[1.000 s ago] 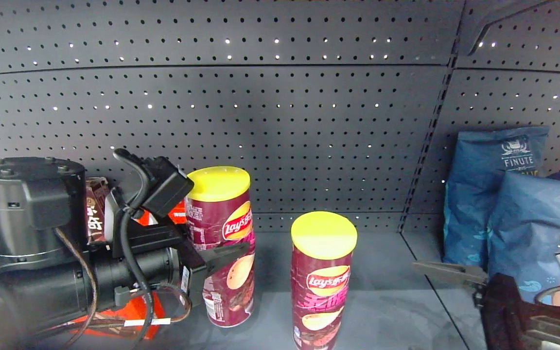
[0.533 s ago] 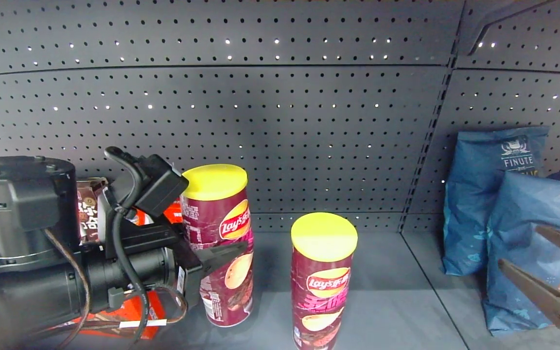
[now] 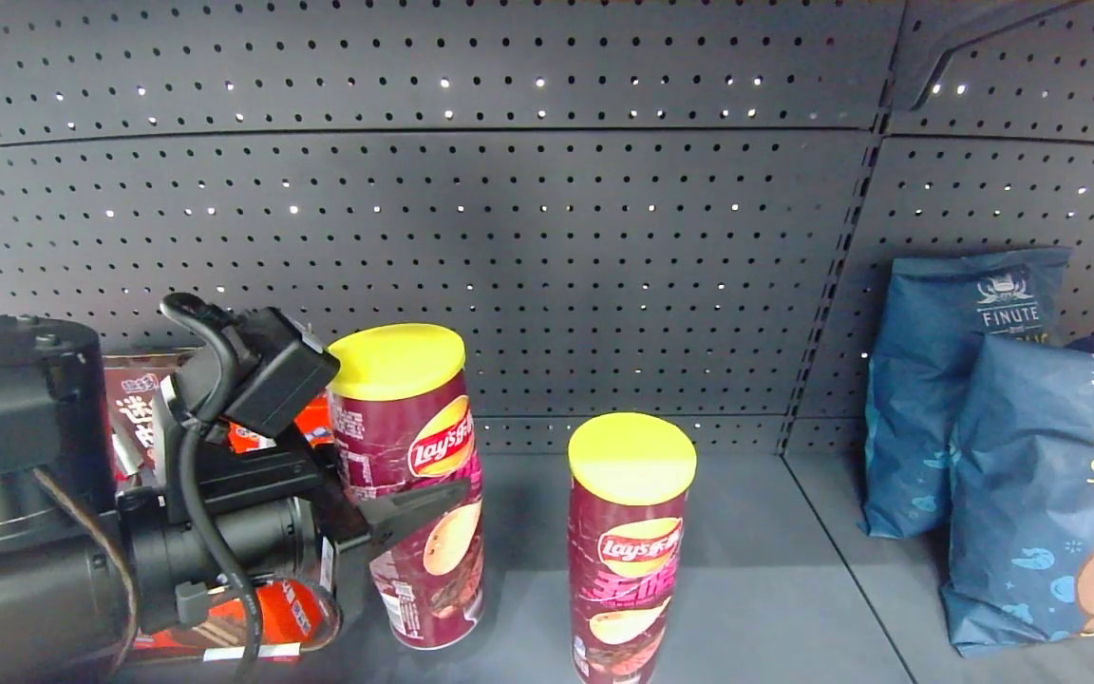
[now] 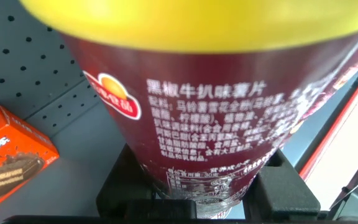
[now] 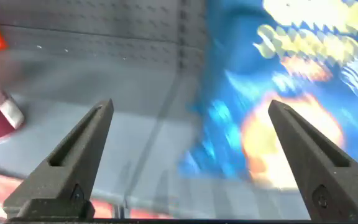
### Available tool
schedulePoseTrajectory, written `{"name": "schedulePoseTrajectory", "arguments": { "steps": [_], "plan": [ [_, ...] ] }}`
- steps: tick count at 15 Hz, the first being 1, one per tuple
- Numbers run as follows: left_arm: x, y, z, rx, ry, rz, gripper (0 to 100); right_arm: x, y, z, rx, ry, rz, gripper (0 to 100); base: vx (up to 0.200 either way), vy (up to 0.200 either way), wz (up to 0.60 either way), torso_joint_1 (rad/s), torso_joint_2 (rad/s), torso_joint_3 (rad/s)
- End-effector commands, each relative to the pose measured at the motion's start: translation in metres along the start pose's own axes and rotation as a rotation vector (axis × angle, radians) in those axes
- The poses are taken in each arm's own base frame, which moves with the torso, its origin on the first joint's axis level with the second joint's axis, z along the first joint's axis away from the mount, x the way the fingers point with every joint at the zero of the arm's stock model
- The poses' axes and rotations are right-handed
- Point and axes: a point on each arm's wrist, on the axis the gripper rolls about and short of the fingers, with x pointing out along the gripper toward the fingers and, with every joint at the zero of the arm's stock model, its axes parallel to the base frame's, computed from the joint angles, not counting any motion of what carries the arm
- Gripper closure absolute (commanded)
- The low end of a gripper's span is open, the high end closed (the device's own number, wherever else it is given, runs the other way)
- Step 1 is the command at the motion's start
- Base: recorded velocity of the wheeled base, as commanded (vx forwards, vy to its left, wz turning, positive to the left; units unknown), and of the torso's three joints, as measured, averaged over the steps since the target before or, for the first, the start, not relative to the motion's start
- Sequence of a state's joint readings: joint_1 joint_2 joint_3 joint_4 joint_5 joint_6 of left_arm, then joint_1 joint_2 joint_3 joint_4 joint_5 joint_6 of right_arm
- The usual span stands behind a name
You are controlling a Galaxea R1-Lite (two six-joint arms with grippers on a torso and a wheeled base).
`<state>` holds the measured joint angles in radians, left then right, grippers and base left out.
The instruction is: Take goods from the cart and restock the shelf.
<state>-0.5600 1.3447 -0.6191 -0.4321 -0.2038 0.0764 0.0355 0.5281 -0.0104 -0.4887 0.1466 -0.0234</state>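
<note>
Left gripper jaws clamped on upright chip can at left of shelf, near second can. Right gripper jaws wide apart, holding nothing, facing blue snack bags.

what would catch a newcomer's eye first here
Two maroon chip cans with bright yellow lids: the held can, clamped in the left gripper at the left of the shelf, and the free can upright in the middle. Next, the blue snack bags standing at the right.
</note>
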Motion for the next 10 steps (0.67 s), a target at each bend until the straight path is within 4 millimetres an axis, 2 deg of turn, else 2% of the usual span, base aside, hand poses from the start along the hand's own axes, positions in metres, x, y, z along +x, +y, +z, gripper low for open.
{"name": "schedulePoseTrajectory", "arguments": {
  "steps": [1, 3, 10],
  "plan": [
    [-0.006, -0.001, 0.001, 0.003, -0.015, 0.001, 100, -0.045, 0.006, -0.032, -0.011, -0.097, -0.080, 0, 0.000, 0.000, 0.00, 0.000, 0.00, 0.000],
    [-0.008, -0.002, 0.000, 0.004, -0.017, 0.001, 100, -0.054, 0.008, -0.054, 0.012, -0.013, -0.130, 0, 0.000, 0.000, 0.00, 0.000, 0.00, 0.000],
    [-0.012, -0.001, 0.004, 0.009, -0.047, 0.006, 100, -0.053, 0.008, -0.053, 0.021, -0.032, -0.140, 0, 0.000, 0.000, 0.00, 0.000, 0.00, 0.000]
  ]
}}
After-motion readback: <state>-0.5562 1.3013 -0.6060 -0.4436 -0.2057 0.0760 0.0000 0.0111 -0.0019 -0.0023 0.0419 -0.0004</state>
